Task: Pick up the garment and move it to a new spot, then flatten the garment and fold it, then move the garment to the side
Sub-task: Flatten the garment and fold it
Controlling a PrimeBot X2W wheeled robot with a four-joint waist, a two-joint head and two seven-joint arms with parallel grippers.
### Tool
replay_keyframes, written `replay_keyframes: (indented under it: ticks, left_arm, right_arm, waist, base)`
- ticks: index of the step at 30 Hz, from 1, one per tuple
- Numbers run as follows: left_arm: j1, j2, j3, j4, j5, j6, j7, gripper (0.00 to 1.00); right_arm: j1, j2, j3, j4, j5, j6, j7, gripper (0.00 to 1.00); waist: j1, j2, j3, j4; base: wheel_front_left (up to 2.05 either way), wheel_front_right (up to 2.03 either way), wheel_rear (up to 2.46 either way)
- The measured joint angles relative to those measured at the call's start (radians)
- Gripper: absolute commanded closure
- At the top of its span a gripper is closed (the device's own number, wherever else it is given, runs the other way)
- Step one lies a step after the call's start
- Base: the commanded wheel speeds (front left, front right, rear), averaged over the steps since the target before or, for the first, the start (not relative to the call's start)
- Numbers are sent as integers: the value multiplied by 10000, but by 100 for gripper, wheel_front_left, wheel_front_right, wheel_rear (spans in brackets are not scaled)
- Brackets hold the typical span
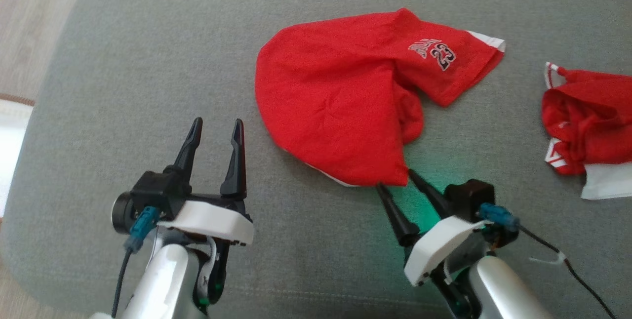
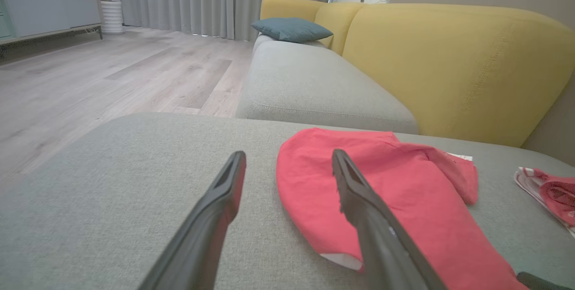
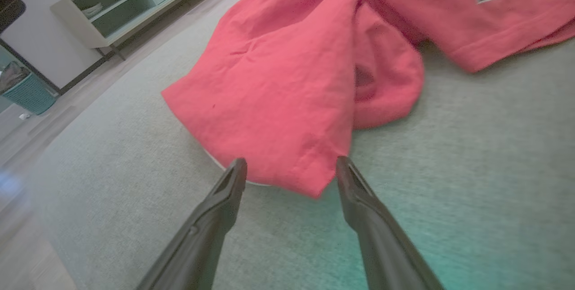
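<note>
When you look down from the head: the red shirt (image 1: 345,101) lies crumpled on the grey cushion (image 1: 123,87), just ahead of the right gripper (image 1: 395,179) and well off to the right of the left gripper (image 1: 217,121).
Nearer arm: the right one. Its tips stand at the shirt's near corner, and you cannot tell whether they are touching it or just short of it.
Long axis: by my judgement, it runs from the rounded left side rightward to the printed end.
Count from the head: you have two grippers and two red garments, the shirt and a second bundle (image 1: 582,116) well apart at the right edge.
Left wrist view: the left fingers (image 2: 224,200) are spread wide and empty over bare cushion, and the shirt lies ahead and to their right.
Right wrist view: the right fingers (image 3: 224,200) are spread wide, gripping nothing, with the shirt's corner lying between the tips.
Coming move: you would likely close the right gripper on that corner, since it sits straight ahead.
</note>
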Motion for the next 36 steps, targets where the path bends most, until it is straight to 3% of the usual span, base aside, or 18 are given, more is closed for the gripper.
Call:
replay_keyframes:
  ticks: [11, 12, 13, 14, 23, 27, 36]
  left_arm:
    - [-168, 0, -105, 35, -111, 13, 0, 0]
    - [-181, 0, -105, 35, -142, 13, 0, 0]
    - [-180, 0, -104, 35, -142, 13, 0, 0]
    - [-180, 0, -98, 42, -142, 13, 0, 0]
    - [-178, 0, -84, 59, -142, 46, 0, 0]
    - [-151, 0, -77, 102, -142, 46, 0, 0]
    - [164, 0, -38, 123, -155, 59, 0, 0]
  right_arm:
    - [-226, -221, 395, 426, 756, 0, 180, 0]
    - [-280, -222, 387, 499, 754, 0, 155, 29]
    - [-353, -234, 385, 577, 731, 0, 127, 96]
    - [-418, -255, 387, 637, 663, 0, 75, 100]
    - [-606, -299, 59, 788, 324, 0, -380, 100]
    - [-618, -658, -476, 359, 98, 0, -324, 100]
    - [256, -1703, -2056, -1244, -351, 0, 1444, 100]
  waist:
    - [0, 0, 321, 565]
    - [0, 0, 334, 587]
    - [0, 0, 344, 603]
    - [0, 0, 345, 608]
    - [0, 0, 139, 412]
    - [0, 0, -97, 258]
    - [0, 0, -586, -121]
  base:
    - [0, 0, 0]
    - [0, 0, 0]
    - [0, 0, 0]
    - [0, 0, 0]
    - [0, 0, 0]
    - [0, 0, 0]
    - [0, 0, 0]
